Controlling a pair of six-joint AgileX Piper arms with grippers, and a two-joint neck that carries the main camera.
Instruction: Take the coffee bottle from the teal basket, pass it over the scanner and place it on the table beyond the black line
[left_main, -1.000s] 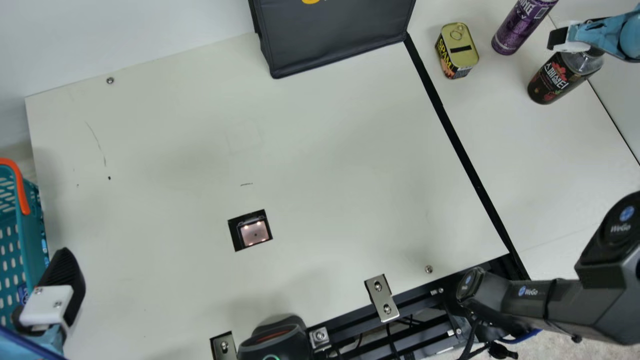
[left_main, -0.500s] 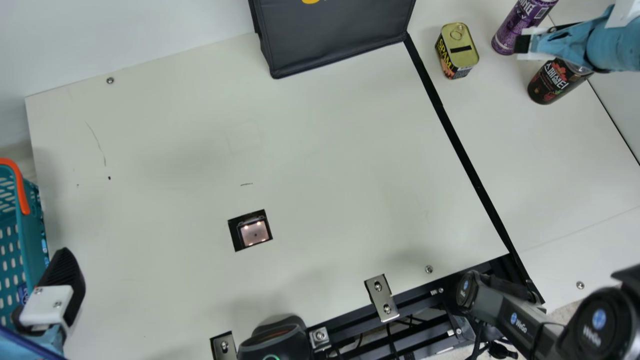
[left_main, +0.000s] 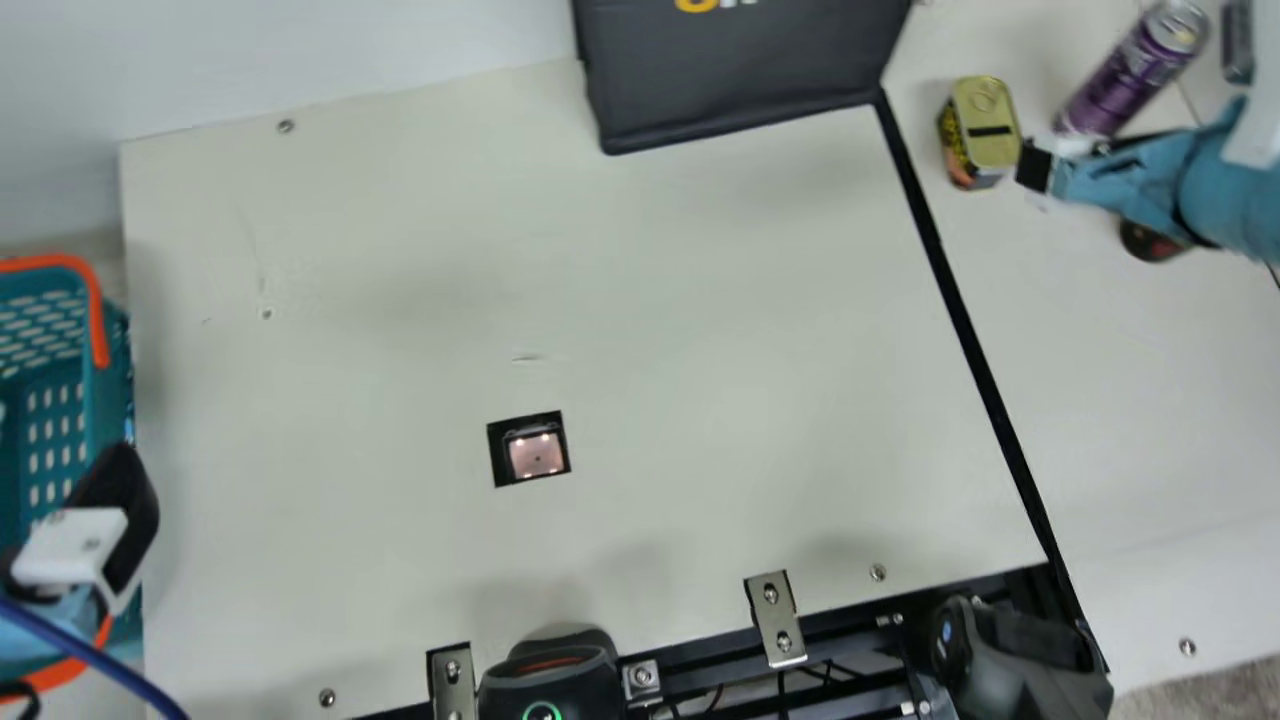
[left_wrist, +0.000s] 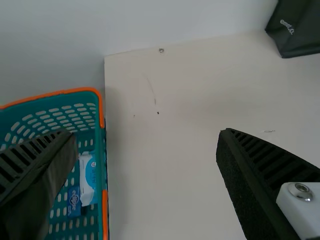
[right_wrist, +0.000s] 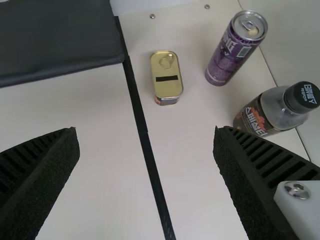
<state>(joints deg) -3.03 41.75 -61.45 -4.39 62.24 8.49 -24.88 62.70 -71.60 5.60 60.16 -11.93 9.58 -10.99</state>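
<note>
The coffee bottle stands on the table to the right of the black line (left_main: 960, 290); in the main view my right arm hides most of the bottle (left_main: 1150, 243), while the right wrist view shows the dark-capped bottle (right_wrist: 255, 119) fully upright. My right gripper (left_main: 1040, 168) is over the table between the gold can and the bottle; its wrist view has the gripper (right_wrist: 146, 132) open and empty. At the teal basket (left_main: 100, 410), my left gripper (left_main: 95, 525) is also open and empty, as its wrist view shows the gripper (left_wrist: 145, 137). The scanner window (left_main: 536, 456) is set in the tabletop.
Beyond the line are also a gold can (left_main: 985, 130) and a purple can (left_main: 1125, 80). A dark bag (left_main: 740, 70) is at the back. Two packets, one a white-and-blue packet (left_wrist: 87, 177), lie in the basket. A handheld scanner (left_main: 550, 680) sits at the front edge.
My right gripper has moved from beside the bottle's cap towards the gold can, its arm now covering more of the bottle. The neck camera has turned. My left arm has begun to move.
</note>
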